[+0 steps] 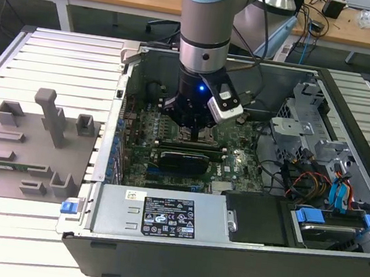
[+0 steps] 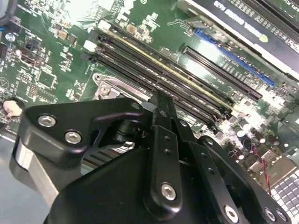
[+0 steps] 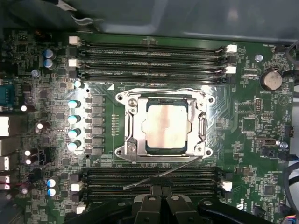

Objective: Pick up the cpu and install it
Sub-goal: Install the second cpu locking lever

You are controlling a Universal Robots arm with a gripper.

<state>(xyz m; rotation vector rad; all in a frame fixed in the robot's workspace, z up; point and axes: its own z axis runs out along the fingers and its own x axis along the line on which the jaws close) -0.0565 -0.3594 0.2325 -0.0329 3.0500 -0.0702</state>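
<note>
Computer case (image 1: 332, 267): nearest the exterior camera, open-sided, spans the centre and right of the exterior frame on a slatted table (image 1: 60, 47).
Arm (image 1: 207, 25): drops from the top centre of the exterior frame into the case.
Motherboard (image 3: 42, 84): green, covers both wrist views; memory slots (image 3: 149, 58) cross the upper part of the first wrist view, more slots across the lower part.
Grey fixture (image 1: 34, 146): left of the exterior frame, outside the case; no chip visible on it.
Gripper (image 3: 160, 203): black, bottom centre of the first wrist view, just above the lower memory slots; fingers pressed together, nothing between them.
Socket frame (image 3: 164, 126): centre of the first wrist view, load plate apparently down around the chip.
Lever (image 3: 161, 175): thin metal rod below the socket, seemingly unlatched.
Cpu (image 3: 167, 127): silvery square, flat inside the socket frame, apart from the gripper.
Progress: chip picked and seated, judging by position; clamping of plate and lever apparently left.
</note>
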